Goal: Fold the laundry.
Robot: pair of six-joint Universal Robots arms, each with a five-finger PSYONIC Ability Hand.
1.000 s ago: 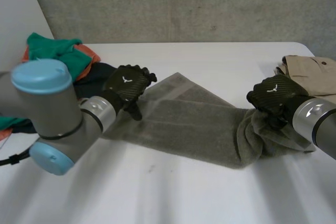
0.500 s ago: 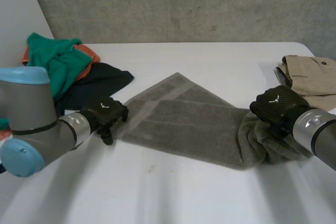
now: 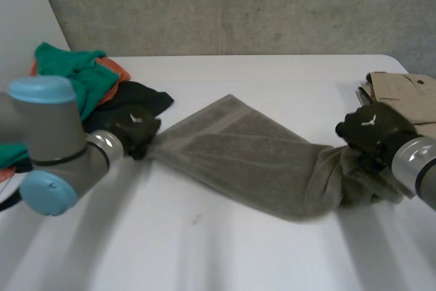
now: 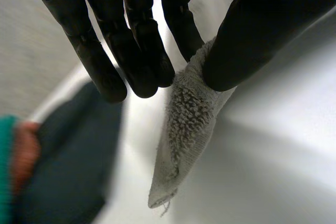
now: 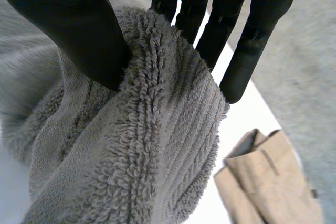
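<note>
Across the surface [image 3: 225,250], a grey towel [image 3: 252,161] stretched.
My left hand [image 3: 133,129] pinched its corner; my right hand [image 3: 373,129] clutched the bunched end.

One grey towel [image 3: 245,161], two hands [image 3: 134,129] [image 3: 373,131], one beige garment [image 3: 402,97], one clothes pile [image 3: 75,80].

White table [image 3: 204,257], a grey concrete wall [image 3: 238,5] behind it, a paler wall [image 3: 17,11] beside that.
</note>
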